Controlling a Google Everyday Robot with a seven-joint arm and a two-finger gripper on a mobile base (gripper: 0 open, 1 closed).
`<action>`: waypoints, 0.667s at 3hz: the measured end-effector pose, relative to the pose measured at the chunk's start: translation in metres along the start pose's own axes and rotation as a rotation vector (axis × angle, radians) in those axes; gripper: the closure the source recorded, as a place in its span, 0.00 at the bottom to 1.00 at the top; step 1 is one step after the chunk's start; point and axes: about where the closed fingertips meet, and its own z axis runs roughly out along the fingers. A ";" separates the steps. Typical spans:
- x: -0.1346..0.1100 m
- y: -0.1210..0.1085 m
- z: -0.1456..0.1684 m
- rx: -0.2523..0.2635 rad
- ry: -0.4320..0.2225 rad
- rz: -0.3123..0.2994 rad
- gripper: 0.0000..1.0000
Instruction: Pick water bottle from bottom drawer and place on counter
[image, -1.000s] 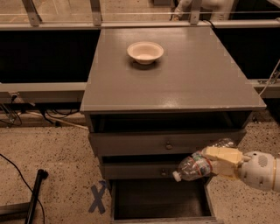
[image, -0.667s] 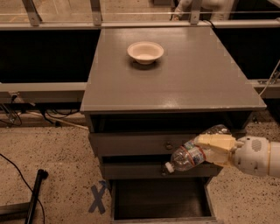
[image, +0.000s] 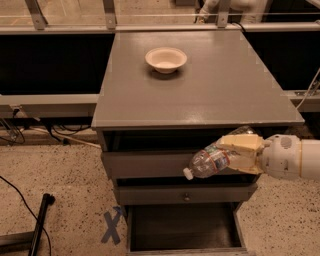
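Observation:
My gripper (image: 235, 152) reaches in from the right, level with the upper drawers, and is shut on the water bottle (image: 210, 161). The clear ribbed bottle lies nearly sideways, its white cap pointing down-left and its label band beside my cream fingers (image: 241, 144). The bottom drawer (image: 182, 227) is pulled open below, dark inside. The counter (image: 200, 95) is the broad grey top just above the bottle.
A cream bowl (image: 166, 59) sits on the counter toward the back. Railings and dark panels run behind the cabinet. A blue X mark (image: 113, 225) and a black pole (image: 37, 227) with cables lie on the speckled floor to the left.
The gripper has lifted the bottle up from in front of the lower drawers to just below the counter's edge.

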 end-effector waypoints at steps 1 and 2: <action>0.008 -0.013 -0.004 0.005 0.001 -0.025 1.00; 0.028 -0.039 -0.009 -0.011 -0.011 -0.057 1.00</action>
